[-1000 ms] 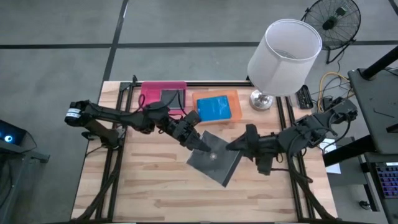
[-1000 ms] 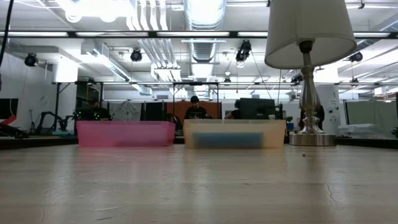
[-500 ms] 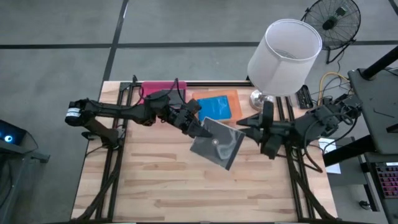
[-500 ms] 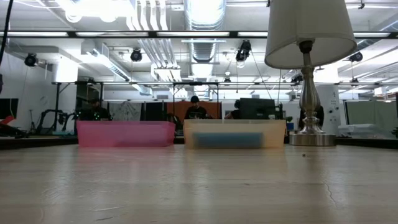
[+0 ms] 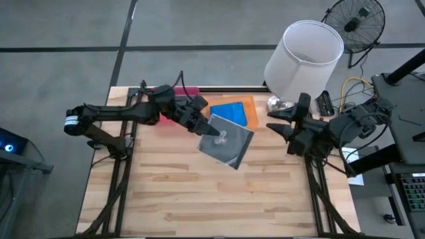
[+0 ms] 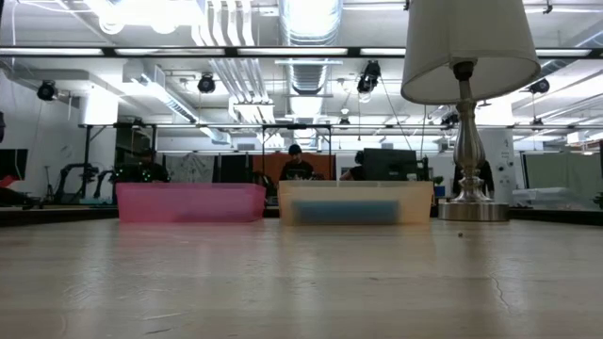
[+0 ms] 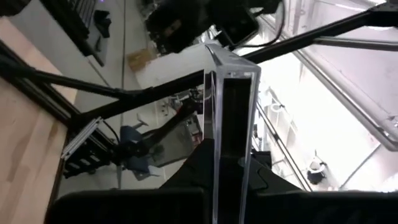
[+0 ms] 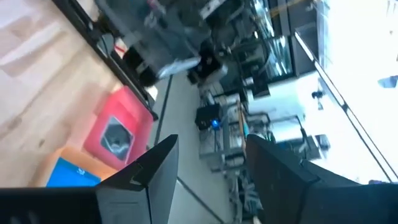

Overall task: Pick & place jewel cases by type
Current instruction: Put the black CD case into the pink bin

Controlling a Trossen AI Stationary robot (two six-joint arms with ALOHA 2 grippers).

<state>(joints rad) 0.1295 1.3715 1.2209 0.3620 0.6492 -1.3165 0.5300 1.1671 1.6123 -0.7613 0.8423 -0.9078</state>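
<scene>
Grey glossy jewel case (image 5: 228, 137) hangs above the worktop (image 5: 172, 192) in the high view, clamped midway along one edge by the left hand (image 5: 210, 129) beside the orange tray (image 5: 250, 106) and its blue case (image 5: 230, 113); the right hand (image 5: 279, 126) waits apart, fingers spread. From the left wrist, the case (image 7: 231, 118) stands edge-on between the fingers, so that mid-edge pinch could let it swivel or slip short of the pink tray (image 5: 189, 90)

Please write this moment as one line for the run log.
left gripper: shut on dark jewel case, lifted | right gripper: open, empty, table's right edge | blue jewel case: in orange tray
</scene>
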